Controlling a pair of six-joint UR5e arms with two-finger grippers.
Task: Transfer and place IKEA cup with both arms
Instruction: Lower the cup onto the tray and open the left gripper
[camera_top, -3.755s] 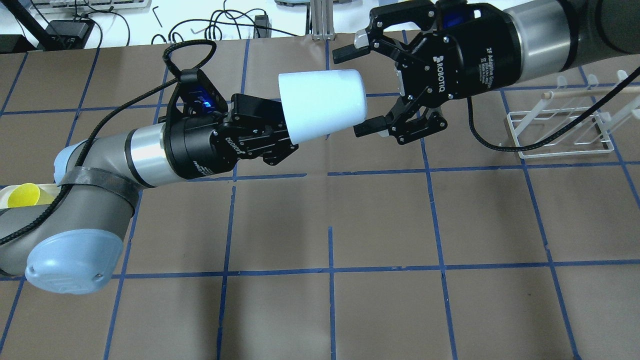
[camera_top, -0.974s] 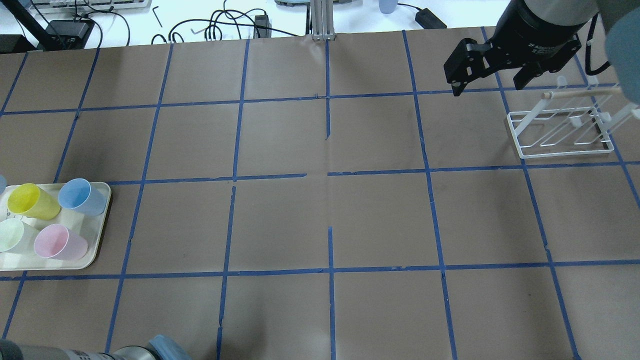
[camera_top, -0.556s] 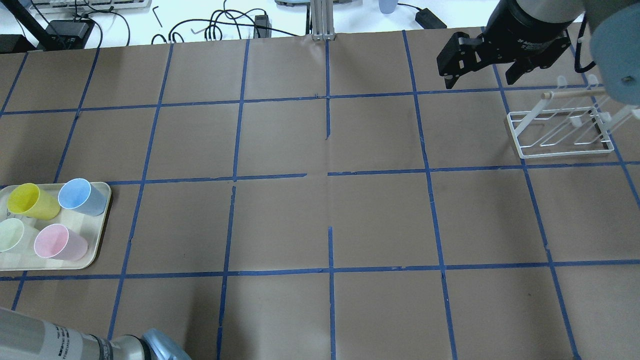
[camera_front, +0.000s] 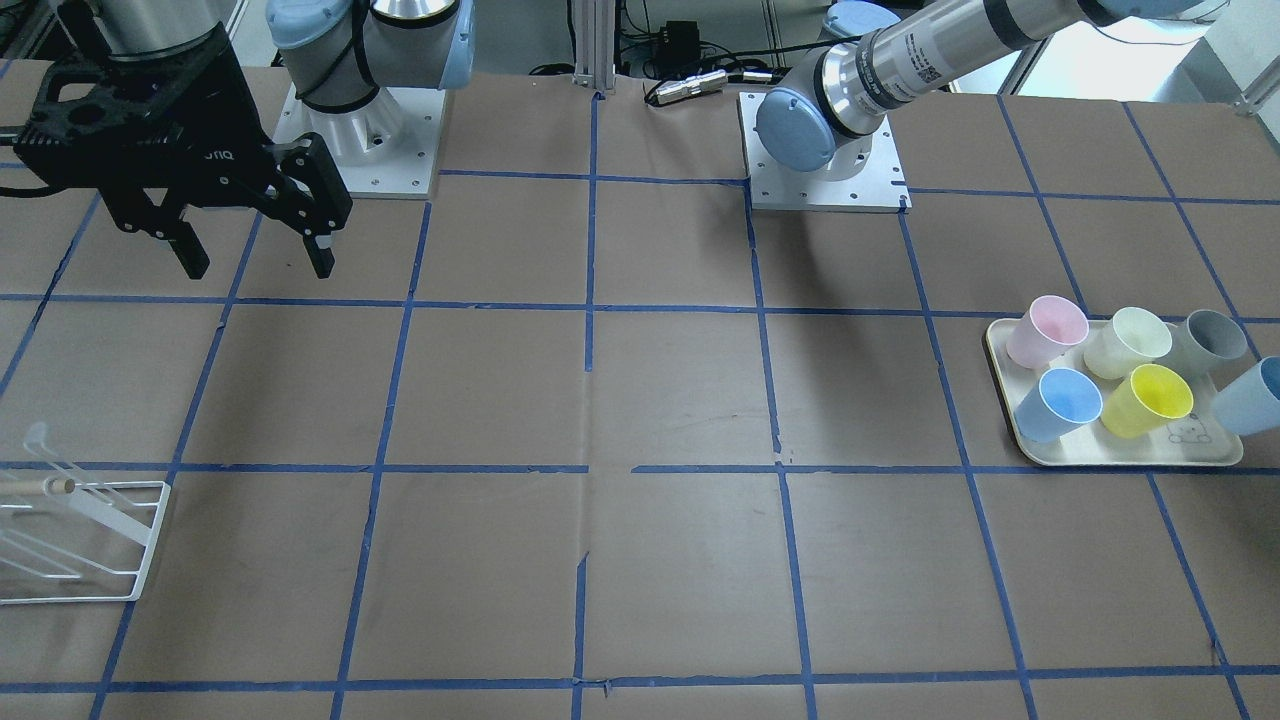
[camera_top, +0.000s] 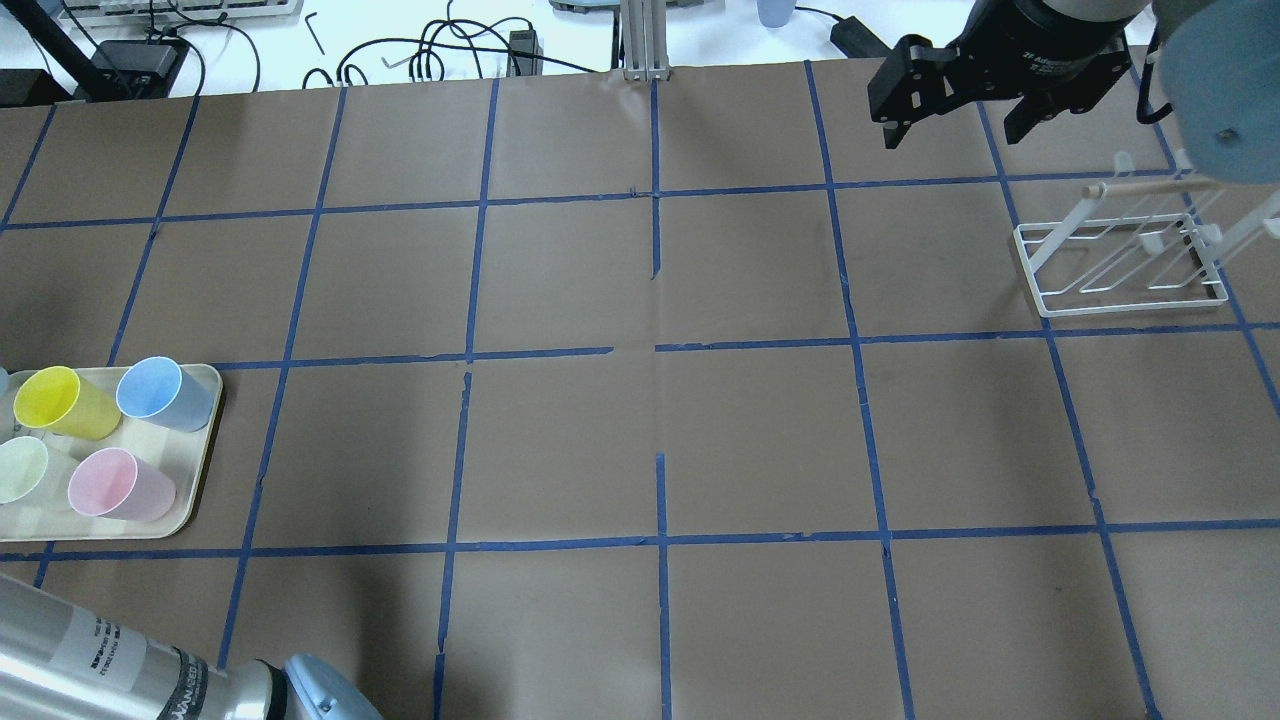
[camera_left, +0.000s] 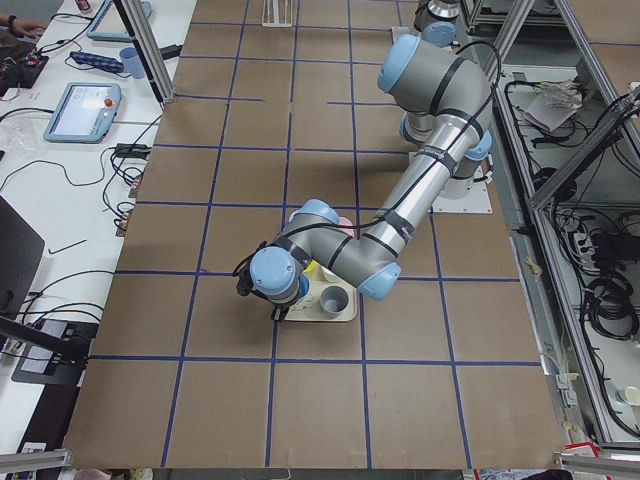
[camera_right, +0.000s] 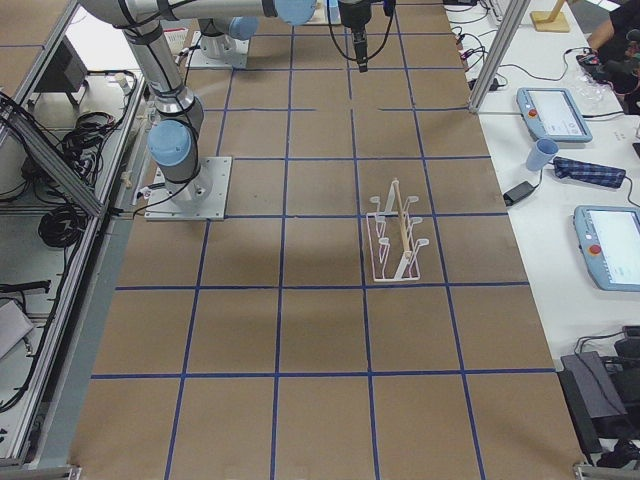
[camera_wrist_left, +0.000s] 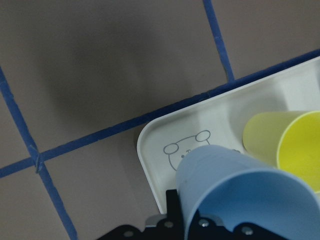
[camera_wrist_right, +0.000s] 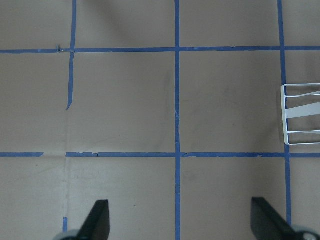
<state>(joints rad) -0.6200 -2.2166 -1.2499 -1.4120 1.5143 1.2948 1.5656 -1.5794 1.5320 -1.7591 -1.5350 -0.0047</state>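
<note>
So the left gripper (camera_wrist_left: 172, 222) is clamped on the IKEA cup (camera_wrist_left: 225, 185), which is tilted over the tray's (camera_wrist_left: 220, 115) bear corner, base aimed down at the tray, mouth back toward the gripper. The right gripper (camera_wrist_right: 182, 220) hangs wide open and empty, well away from the tray.

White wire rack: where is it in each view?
Front-facing: white wire rack bottom-left, cropped.
Overhead: upper right.
Exterior left: top edge, cropped.
Exterior right: centre.
Left wrist: absent.
Right wrist: right edge, cropped.
Landmark: open right gripper hanging near it.
</note>
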